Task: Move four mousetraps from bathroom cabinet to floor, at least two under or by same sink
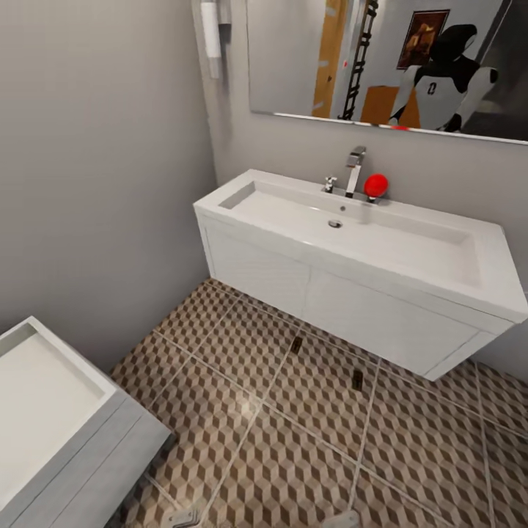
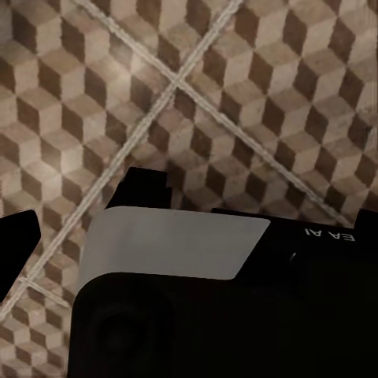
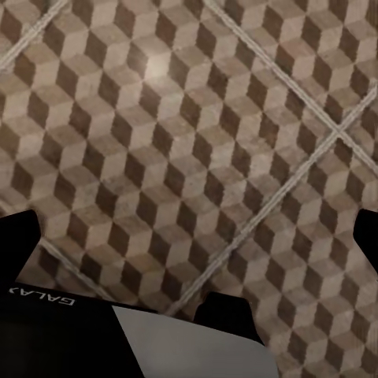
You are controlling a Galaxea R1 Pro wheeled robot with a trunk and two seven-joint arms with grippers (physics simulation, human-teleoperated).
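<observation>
1. Currently, two mousetraps lie on the bathroom floor (image 1: pixel 242 447) in the middle of the head frame: one (image 1: pixel 296 344) just below the front edge of the bathroom sink (image 1: pixel 411 253), the other (image 1: pixel 358 379) slightly lower and to its right. Both sit close beside the vanity front, apart from each other.
2. Their long axes run roughly up-down in the frame (small and dark at this range; wire bar and red mark not resolvable).
3. Your judgement call: two traps by the sink likely meets the sink clause; the other two traps and the cabinet are not visible here, so your next move probably turns away from this spot.
4. Arm parts: pale pieces at the bottom edge of the head frame, one lower left (image 1: pixel 183 518), one lower centre (image 1: pixel 341 520). You cannot tell from these which arm is nearer the traps; both are well below them in the frame.
5. Left gripper (image 2: pixel 87 213): dark fingers spread apart over bare tile, nothing between them.
6. Right gripper (image 3: pixel 189 236): finger tips at opposite frame edges, wide, empty.
7. View difference: the head view gives the sink, chrome tap (image 1: pixel 355 170), a red ball (image 1: pixel 376 185) and both traps; the wrist views give cube-pattern tile and grout under each hand.
</observation>
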